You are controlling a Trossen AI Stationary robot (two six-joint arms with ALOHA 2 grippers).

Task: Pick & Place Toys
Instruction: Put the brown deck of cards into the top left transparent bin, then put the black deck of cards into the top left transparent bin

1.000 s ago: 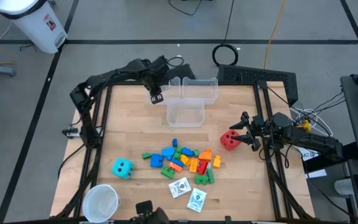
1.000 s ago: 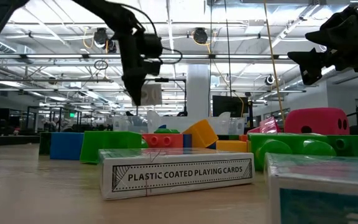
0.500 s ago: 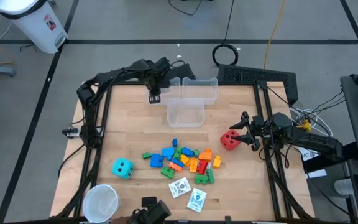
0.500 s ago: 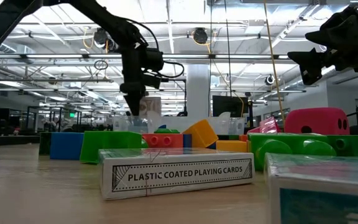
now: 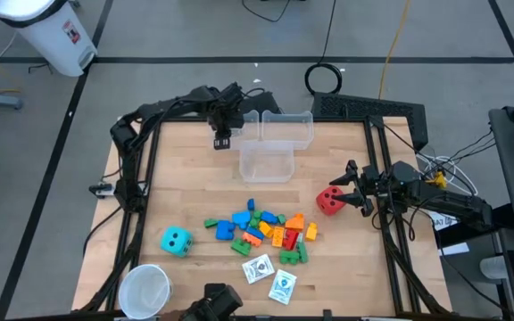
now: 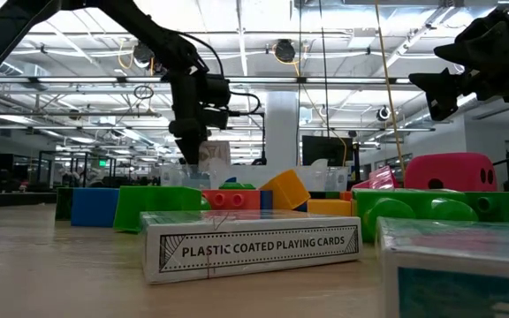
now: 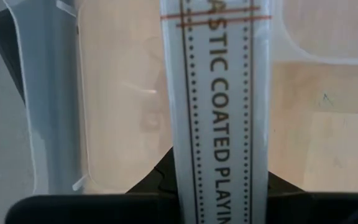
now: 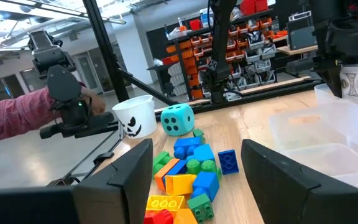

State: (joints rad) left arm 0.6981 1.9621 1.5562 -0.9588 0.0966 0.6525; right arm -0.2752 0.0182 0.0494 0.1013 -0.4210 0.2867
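I am gripping a white card box (image 5: 222,139) in my left gripper (image 5: 222,134), fingers clamped on it, holding it over the left one of the clear bins (image 5: 276,143) at the table's far side. My right gripper (image 5: 346,189) is hovering half-open, empty, beside the red die (image 5: 329,201); the blocks (image 5: 261,230) are lying mid-table.

There, the card box (image 6: 250,247) lying near the desk's front edge reads "PLASTIC COATED PLAYING CARDS" along its side. Another card box (image 7: 219,106), seen close up over the clear bin (image 7: 48,99), shows "STIC COATED PLAYIN".
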